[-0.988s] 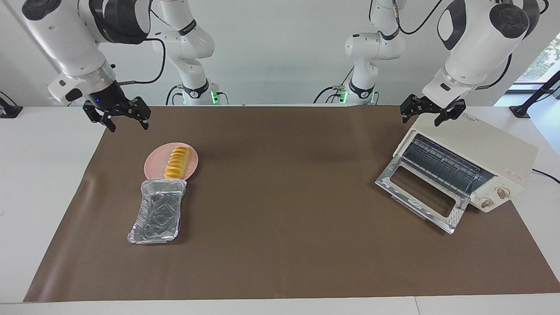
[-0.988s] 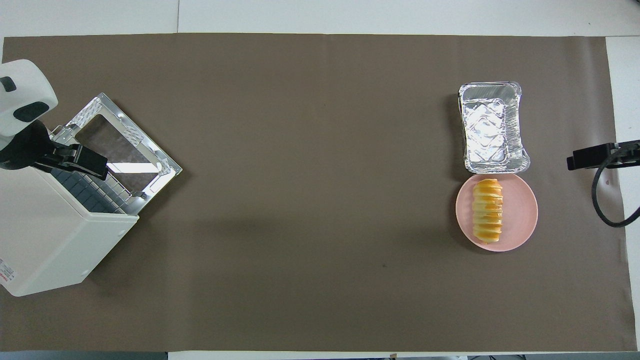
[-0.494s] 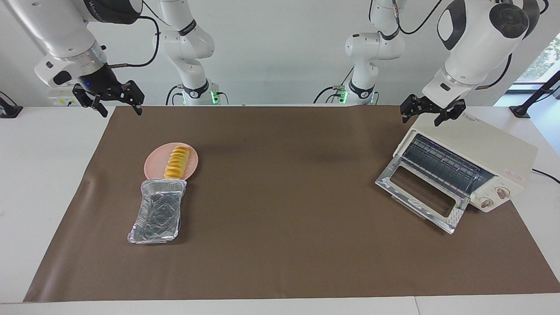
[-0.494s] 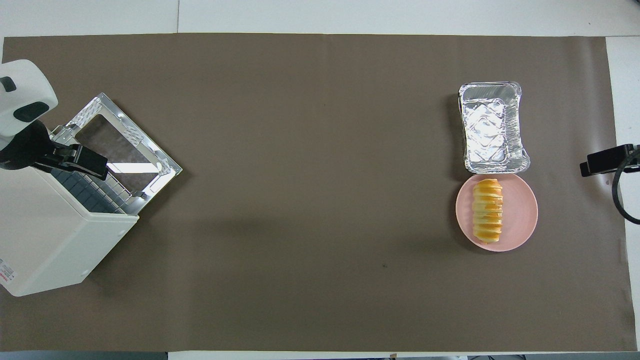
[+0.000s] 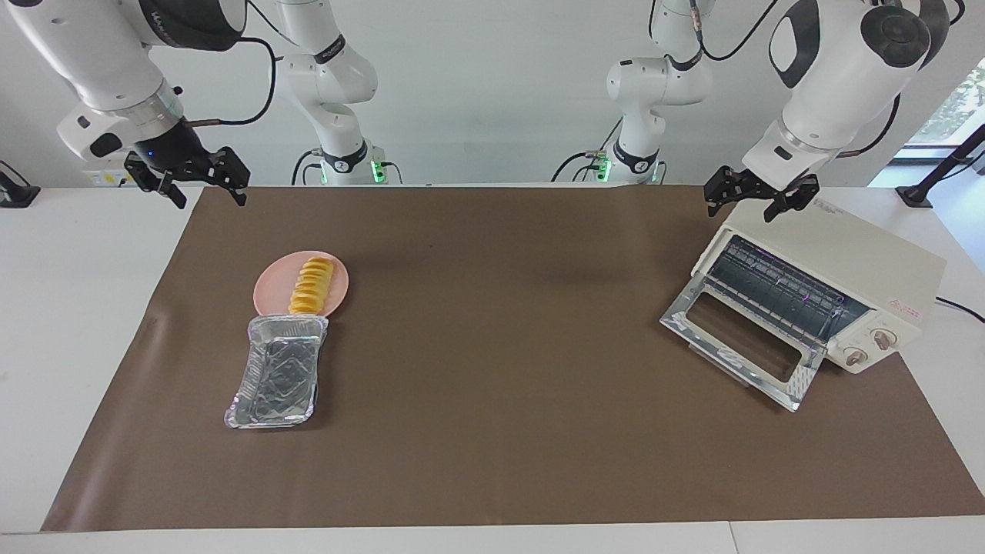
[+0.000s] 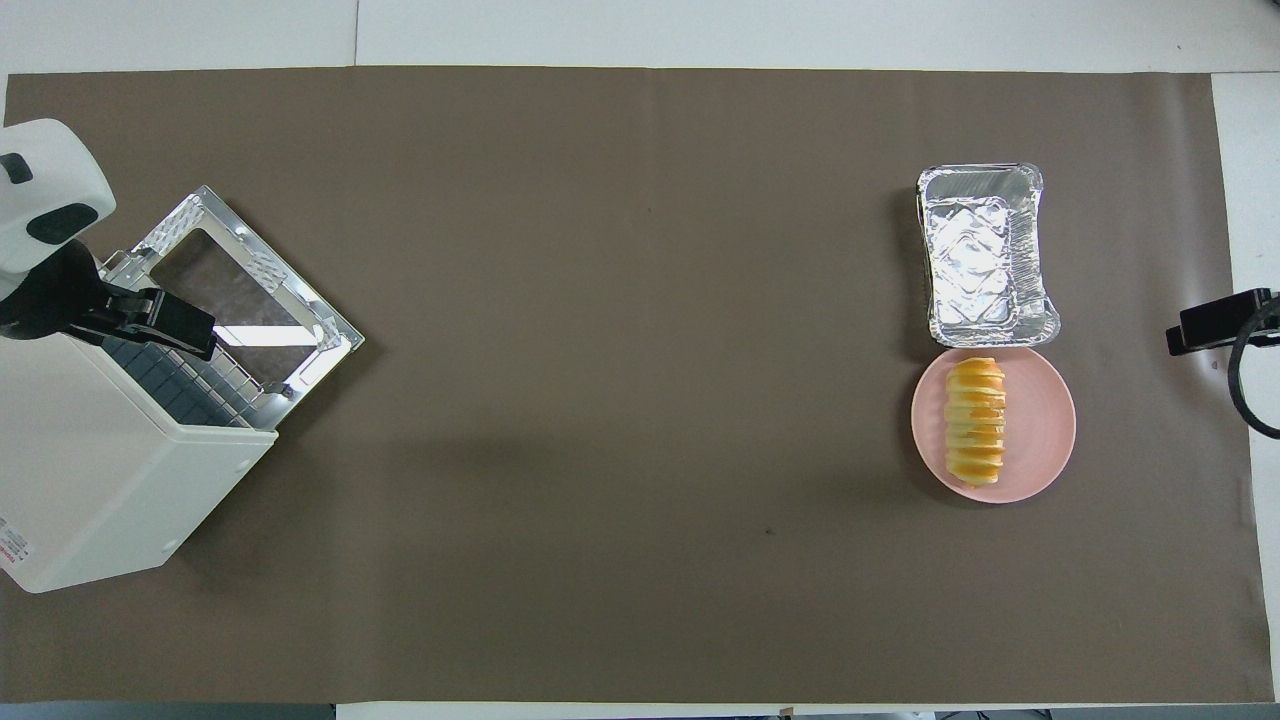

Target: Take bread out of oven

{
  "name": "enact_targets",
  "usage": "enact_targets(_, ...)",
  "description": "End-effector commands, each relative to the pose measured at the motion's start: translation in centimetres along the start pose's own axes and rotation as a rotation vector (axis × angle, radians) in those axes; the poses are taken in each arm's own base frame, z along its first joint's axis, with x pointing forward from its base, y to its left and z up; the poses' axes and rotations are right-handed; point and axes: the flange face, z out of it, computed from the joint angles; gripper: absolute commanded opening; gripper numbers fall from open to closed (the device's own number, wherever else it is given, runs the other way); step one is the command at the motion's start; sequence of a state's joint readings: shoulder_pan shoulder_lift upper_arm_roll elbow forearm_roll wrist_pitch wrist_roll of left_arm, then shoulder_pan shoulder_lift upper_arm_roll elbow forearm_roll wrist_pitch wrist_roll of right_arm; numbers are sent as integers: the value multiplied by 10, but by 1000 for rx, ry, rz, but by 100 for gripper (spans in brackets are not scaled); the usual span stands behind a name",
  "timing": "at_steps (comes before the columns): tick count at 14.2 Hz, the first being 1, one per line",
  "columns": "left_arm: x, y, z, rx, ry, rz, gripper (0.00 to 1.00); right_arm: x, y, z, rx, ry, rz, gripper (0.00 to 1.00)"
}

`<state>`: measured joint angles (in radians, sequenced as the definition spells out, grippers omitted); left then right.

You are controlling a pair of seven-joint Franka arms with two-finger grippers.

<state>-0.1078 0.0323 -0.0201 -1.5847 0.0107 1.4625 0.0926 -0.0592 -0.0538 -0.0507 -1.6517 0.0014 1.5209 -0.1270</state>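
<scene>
From the facing view, the bread [image 5: 311, 285] lies on the pink plate [image 5: 269, 286], which touches the empty foil tray [image 5: 277, 375] in front of it, toward the right arm's end of the counter [image 5: 492, 431]. The right hand [image 5: 205, 191], fingers apart, hangs over the brown mat's [image 5: 492, 385] edge.

From overhead, the toaster oven [image 6: 95, 480] stands with its door [image 6: 240, 290] dropped open, well apart from the plate; the left hand [image 6: 165, 320], fingers apart, hangs over its top front edge.

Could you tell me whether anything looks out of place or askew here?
Nothing is spilled or damaged. The oven sits askew with its door hanging open, and the foil tray overlaps the plate's rim beside the bread.
</scene>
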Motion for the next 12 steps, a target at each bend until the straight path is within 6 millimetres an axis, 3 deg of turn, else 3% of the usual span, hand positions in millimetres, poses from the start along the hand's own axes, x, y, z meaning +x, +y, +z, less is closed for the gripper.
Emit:
enact_targets(1, -5, -4, -3, 7, 17, -3, 100, -1, 3, 1, -20, -36, 36, 100)
enact_targets(12, -5, -4, -3, 7, 17, -3, 100, -2, 0, -1, -23, -29, 90, 100)
